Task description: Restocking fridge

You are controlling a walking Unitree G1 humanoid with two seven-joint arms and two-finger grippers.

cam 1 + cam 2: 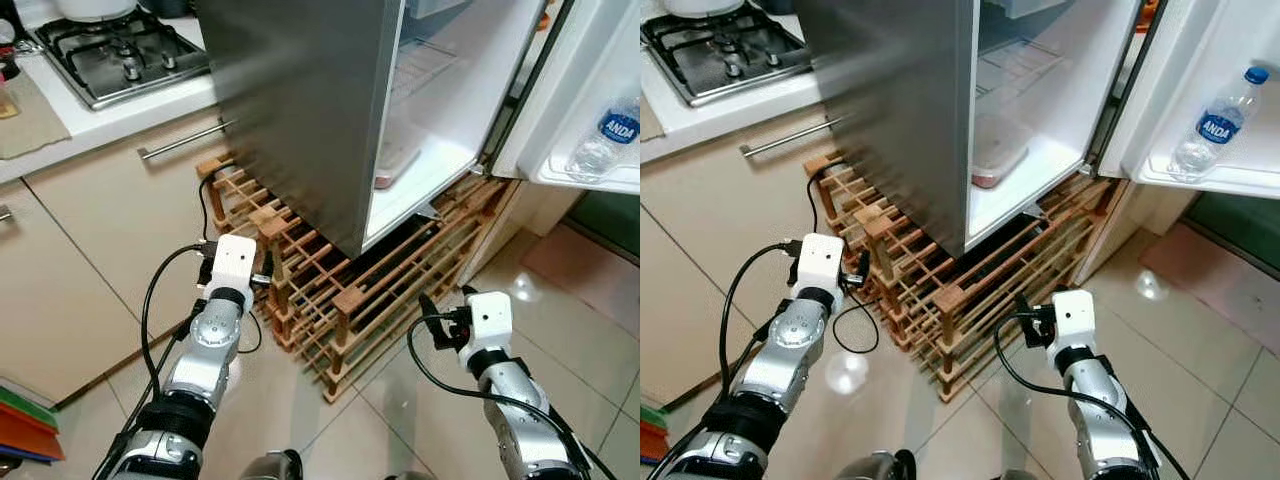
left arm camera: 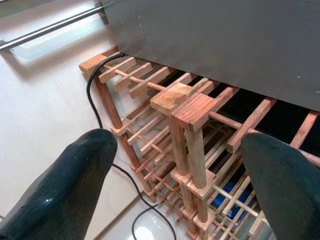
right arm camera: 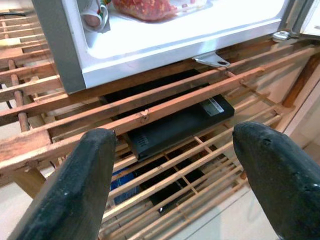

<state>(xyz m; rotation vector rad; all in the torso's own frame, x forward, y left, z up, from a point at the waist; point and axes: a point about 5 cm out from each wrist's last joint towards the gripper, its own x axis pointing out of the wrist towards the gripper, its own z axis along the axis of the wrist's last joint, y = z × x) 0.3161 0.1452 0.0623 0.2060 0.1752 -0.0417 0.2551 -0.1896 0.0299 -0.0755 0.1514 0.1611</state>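
A small silver fridge [image 1: 300, 110] is seen in the upper middle of the frame, set on top of a wooden rack [image 1: 340, 300]. The fridge door [image 1: 1210, 90] is swung wide open at the upper right. A water bottle [image 1: 1215, 120] with a blue cap is stood in the door shelf. A flat food box [image 1: 995, 160] with a pale lid is laid on the bottom of the fridge, near the front edge. In the right wrist view a bag of red food [image 3: 150, 7] is seen at the top, on the white fridge floor, and a small plastic-wrapped pack is lying beside it.

The left gripper [image 2: 175, 175] is held low at the lower left of the frame, close to the rack's corner post. Its jaws are spread wide and nothing is held between them. The right gripper [image 3: 170, 180] is held at the lower right, in front of the rack and below the fridge. Its jaws are spread wide too, with nothing in them. A black box [image 3: 180, 125] is seen lying inside the rack under the fridge.

A gas stove [image 1: 120, 50] is set in the white worktop [image 1: 120, 115] at the upper left, above pale cupboards [image 1: 90, 230]. A black cable [image 2: 97, 100] is hung down beside the rack. The floor [image 1: 1220, 350] is made of shiny tiles.
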